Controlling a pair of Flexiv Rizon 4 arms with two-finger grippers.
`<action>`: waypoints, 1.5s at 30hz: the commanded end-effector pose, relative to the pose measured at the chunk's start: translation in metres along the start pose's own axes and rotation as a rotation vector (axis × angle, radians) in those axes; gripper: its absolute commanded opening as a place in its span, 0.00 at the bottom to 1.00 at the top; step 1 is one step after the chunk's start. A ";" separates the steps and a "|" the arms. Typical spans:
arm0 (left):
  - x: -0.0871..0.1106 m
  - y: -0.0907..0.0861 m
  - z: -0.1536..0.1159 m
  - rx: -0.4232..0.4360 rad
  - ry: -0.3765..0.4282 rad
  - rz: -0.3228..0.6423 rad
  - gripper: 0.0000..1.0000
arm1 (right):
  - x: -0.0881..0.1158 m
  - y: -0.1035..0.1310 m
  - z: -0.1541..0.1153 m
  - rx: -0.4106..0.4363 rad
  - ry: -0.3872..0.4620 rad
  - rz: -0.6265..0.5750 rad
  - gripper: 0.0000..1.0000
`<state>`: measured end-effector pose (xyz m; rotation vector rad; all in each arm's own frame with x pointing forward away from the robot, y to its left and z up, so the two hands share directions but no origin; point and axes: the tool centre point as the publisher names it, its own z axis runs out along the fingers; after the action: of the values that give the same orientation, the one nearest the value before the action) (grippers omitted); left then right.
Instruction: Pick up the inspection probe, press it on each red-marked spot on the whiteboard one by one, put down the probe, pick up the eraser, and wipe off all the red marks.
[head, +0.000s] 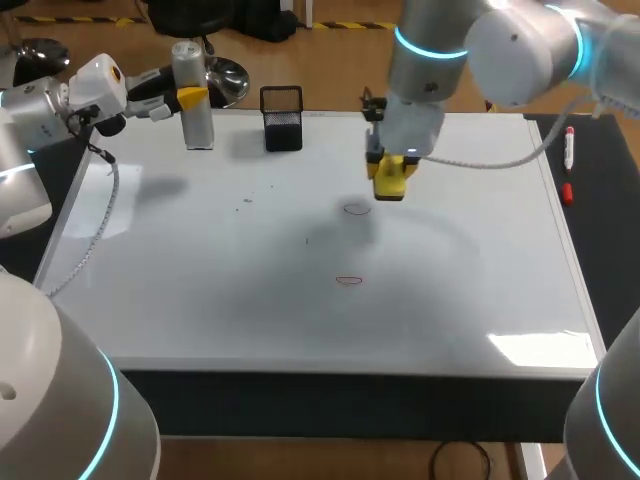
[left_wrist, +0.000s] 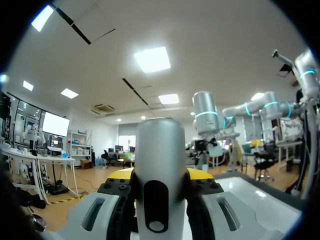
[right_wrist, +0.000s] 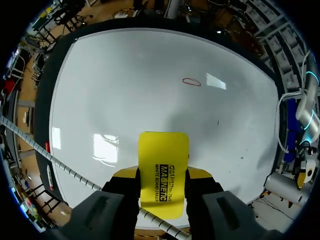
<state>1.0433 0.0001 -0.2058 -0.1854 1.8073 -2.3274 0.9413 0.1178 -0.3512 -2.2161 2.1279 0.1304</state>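
Left gripper (head: 186, 98) is clenched on the grey inspection probe (head: 194, 95), upright at the whiteboard's (head: 230, 310) far left edge. Right gripper (right_wrist: 162, 174) grasps the yellow eraser (right_wrist: 163, 152), just beside a faint mark (head: 356, 209); a red mark (head: 348, 281) sits nearer.

Head and right wrist cameras down on whiteboard (head: 250, 320); left wrist roomward.

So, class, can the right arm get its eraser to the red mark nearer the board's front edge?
Probably yes: the eraser in the right gripper hovers near the red mark, only bare whiteboard between.
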 end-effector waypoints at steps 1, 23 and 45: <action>0.002 -0.002 0.001 -0.001 -0.005 0.002 0.00 | -0.023 -0.013 0.015 -0.023 0.006 -0.015 0.00; 0.002 -0.002 0.001 -0.001 -0.005 0.002 0.00 | -0.058 -0.014 0.064 -0.096 0.034 -0.067 0.00; 0.002 -0.002 0.001 -0.001 -0.005 0.002 0.00 | -0.047 -0.010 0.079 -0.100 0.067 -0.049 0.00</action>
<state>1.0432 0.0001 -0.2057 -0.1856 1.8073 -2.3271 0.9474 0.1766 -0.4235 -2.3621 2.1439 0.1578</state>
